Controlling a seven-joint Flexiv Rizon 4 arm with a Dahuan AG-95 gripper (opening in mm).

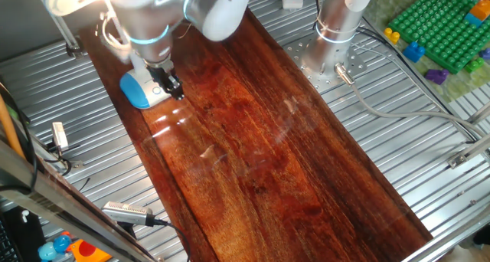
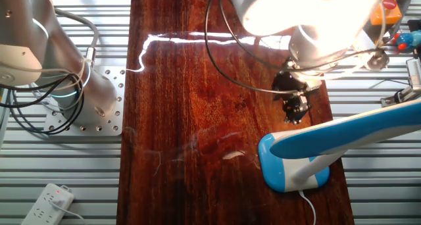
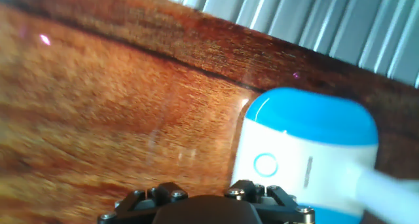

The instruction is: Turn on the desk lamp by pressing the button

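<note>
The lamp (image 3: pixel 308 155) is sitting at the lower right of the hand view on the bench (image 3: pixel 98 93), its button (image 3: pixel 265 164) lying just right of the jaws' centreline. The gripper (image 2: pixel 296 113) is hovering beside the base, apart from it; the jaws are apart.

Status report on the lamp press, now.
Gripper above the wooden board, beside the desk lamp base, fingers apart. Button in hand view, untouched. Lamp head hangs over the base; nothing else in the way.
</note>
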